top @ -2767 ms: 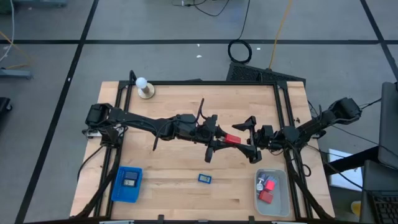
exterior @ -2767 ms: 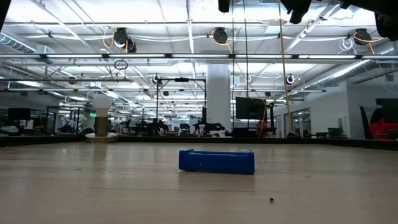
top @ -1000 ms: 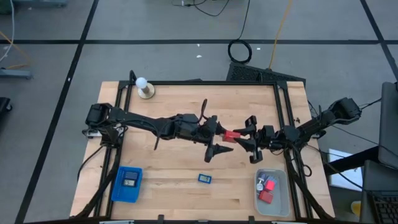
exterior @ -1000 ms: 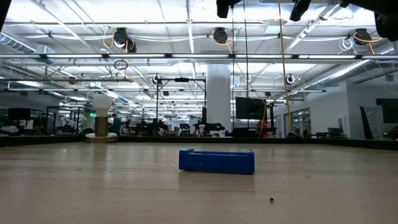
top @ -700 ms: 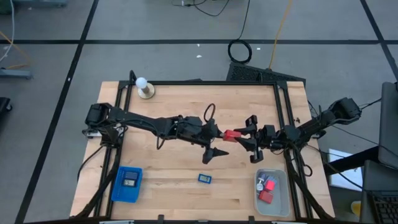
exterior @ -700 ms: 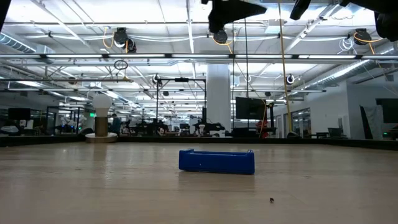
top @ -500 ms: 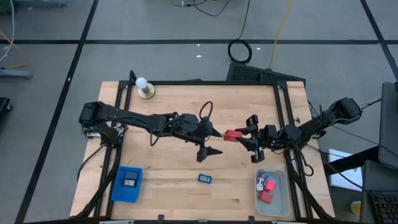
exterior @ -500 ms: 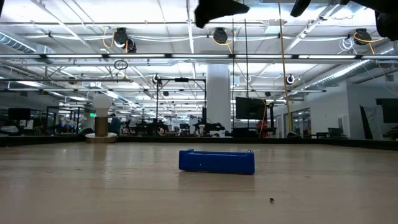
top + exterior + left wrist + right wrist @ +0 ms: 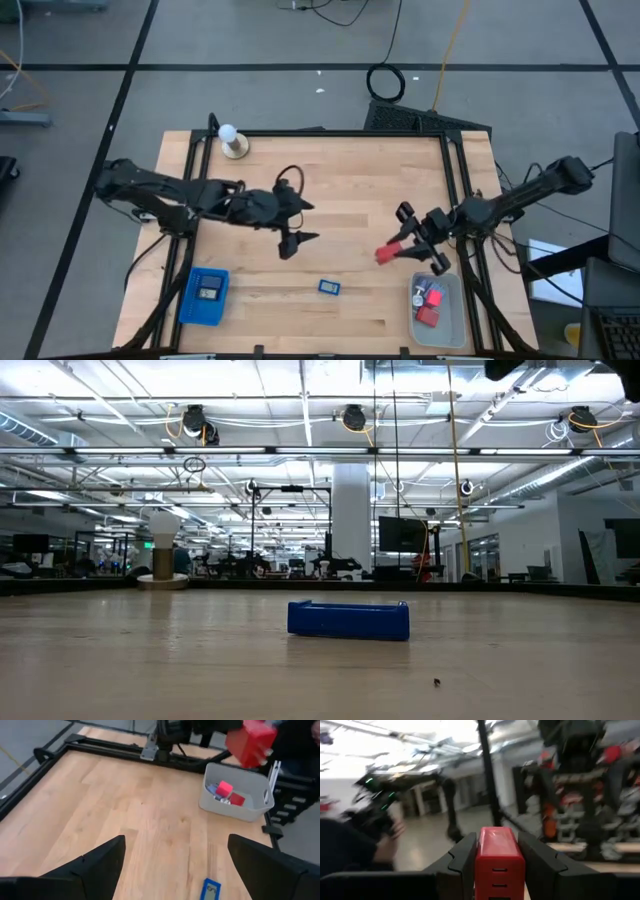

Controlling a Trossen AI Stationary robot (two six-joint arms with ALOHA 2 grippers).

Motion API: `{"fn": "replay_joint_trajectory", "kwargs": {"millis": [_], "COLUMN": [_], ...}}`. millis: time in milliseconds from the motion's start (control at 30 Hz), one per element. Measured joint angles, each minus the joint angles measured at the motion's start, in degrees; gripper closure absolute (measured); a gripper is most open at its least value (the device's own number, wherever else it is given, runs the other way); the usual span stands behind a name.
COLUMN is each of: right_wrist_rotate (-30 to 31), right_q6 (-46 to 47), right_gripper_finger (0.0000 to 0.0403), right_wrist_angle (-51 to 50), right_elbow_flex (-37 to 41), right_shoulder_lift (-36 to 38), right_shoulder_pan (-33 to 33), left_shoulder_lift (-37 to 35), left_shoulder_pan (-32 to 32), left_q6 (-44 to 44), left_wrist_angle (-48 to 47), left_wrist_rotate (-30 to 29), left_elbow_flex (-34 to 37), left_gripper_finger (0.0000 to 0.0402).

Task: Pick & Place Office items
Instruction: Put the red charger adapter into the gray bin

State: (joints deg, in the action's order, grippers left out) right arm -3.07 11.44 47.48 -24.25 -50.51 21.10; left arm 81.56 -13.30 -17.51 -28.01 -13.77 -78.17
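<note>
Red block (image 9: 498, 854), clamped between the fingers of my right pincer (image 9: 398, 246), carried above the table (image 9: 350, 180).
It looks rigid, light and smooth-sided, so I squeeze its flat flanks; my left pincer (image 9: 296, 222) gapes wide, empty.

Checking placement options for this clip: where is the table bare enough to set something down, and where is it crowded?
Bare wood lies between the white ball and the table's far right corner, and between the small blue piece and the bin. It is crowded mid-table around the open left gripper, and where the right gripper holds the red block near the bin.
</note>
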Motion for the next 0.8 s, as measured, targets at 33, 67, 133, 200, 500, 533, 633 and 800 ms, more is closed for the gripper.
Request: {"fn": "replay_joint_trajectory", "kwargs": {"millis": [33,67,133,200,500,533,633,800], "right_wrist_rotate": [-1.49,-3.21,-5.92,-7.45,-16.58,-17.60,-19.70,-21.81], "right_q6": [0.68,1.56,3.47,4.84,8.06,8.64,9.90,9.98], "right_gripper_finger": [0.0288,0.0288,0.0288,0.0288,0.0288,0.0288,0.0288,0.0288], "right_wrist_angle": [-2.80,-5.06,-10.24,-15.62,-29.16,-31.16,-38.51,-50.11], "right_elbow_flex": [0.02,0.02,0.00,0.02,0.02,0.02,0.02,0.02], "right_shoulder_lift": [1.87,3.60,7.54,11.03,20.28,20.94,22.86,24.74], "right_shoulder_pan": [0.00,0.00,0.00,0.64,8.11,8.68,9.92,11.11], "left_shoulder_lift": [-0.16,-0.13,0.09,0.13,0.46,0.48,0.54,0.54], "left_shoulder_pan": [-0.92,-1.92,-4.15,-6.05,-10.68,-11.01,-12.05,-13.27], "left_q6": [-1.00,-2.05,-4.07,-5.11,-11.00,-12.11,-15.32,-17.89], "left_wrist_angle": [0.01,-0.17,-0.61,-0.61,0.10,0.08,1.04,4.72], "left_wrist_rotate": [-1.32,-2.72,-5.81,-8.98,-19.90,-20.69,-23.91,-29.79], "left_elbow_flex": [0.00,-0.02,0.02,0.02,0.04,0.04,0.05,0.04], "left_gripper_finger": [0.0053,0.0056,0.0061,0.0066,0.0085,0.0086,0.0089,0.0083]}}
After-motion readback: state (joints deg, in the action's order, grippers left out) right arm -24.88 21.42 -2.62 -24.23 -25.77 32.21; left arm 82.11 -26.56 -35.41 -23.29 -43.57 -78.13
